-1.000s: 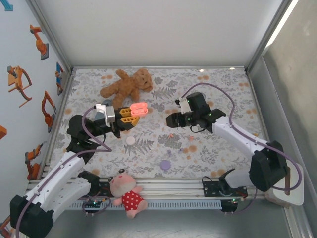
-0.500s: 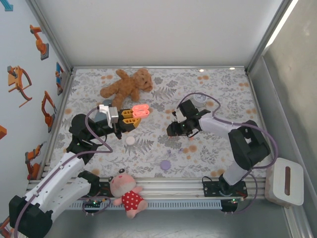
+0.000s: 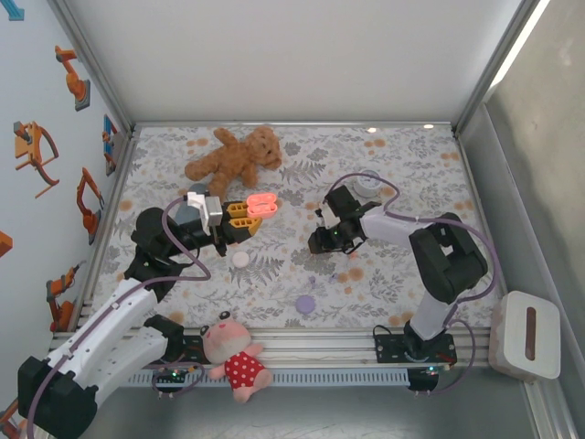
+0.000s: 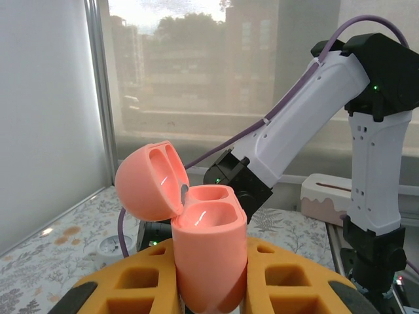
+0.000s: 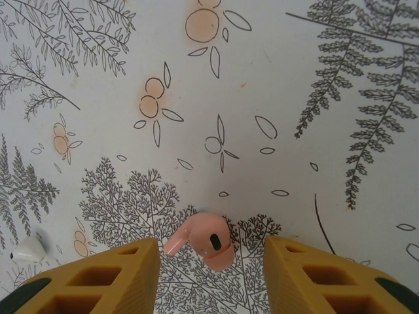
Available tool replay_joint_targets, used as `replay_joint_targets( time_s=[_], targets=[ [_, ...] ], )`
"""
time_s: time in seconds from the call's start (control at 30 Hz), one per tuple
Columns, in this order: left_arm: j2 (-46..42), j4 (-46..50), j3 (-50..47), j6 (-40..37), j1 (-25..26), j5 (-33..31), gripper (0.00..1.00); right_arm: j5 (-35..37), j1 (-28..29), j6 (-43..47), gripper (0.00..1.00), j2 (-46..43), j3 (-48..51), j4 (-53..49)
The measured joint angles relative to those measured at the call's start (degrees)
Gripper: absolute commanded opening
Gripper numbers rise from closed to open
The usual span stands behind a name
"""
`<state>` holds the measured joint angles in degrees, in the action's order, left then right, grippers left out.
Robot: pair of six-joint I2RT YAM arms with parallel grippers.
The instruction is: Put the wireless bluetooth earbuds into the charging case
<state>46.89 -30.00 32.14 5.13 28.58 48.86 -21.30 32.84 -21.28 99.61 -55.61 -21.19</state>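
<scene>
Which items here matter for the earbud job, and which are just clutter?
Job: pink case, open, held by left gripper; pink earbud on cloth under open right gripper; white earbud nearby.
Clutter: teddy, doll, tissue box.

Overhead view, left wrist level toward right arm [image 4: 294,118], right wrist downward

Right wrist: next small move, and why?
Probably lower the right end effector straight down and close on the pink earbud. The earbud lies loose on the cloth between the open fingers, roughly centred. The left end effector holds the case with its lid open.
</scene>
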Motion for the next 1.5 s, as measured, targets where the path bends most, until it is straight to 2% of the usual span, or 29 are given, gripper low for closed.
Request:
replay_joint_targets(
  time_s=[0.3,0.37,0.87,1.13,1.5],
  targets=[
    [0.24,0.22,0.0,-0.09,0.24,0.0,0.0,0.0,0.37,0.33,0.42,0.61,-0.92,0.0],
    [0.24,0.48,0.0,-0.09,0.28,0.0,0.0,0.0,0.39,0.46,0.37,0.87,-1.14,0.0],
    [-0.24,1.92,0.0,-0.74,0.28,-0.59,0.0,1.46,1.77,1.79,0.31,2.84,-2.67,-0.81],
    [-0.48,2.67,0.0,-0.98,0.28,-1.27,0.0,1.86,1.95,2.45,0.2,3.13,-2.93,-1.05],
    [-1.73,3.8,0.0,-1.18,0.28,-1.55,0.0,1.88,2.21,2.89,0.18,2.8,-2.97,-1.05]
  ],
)
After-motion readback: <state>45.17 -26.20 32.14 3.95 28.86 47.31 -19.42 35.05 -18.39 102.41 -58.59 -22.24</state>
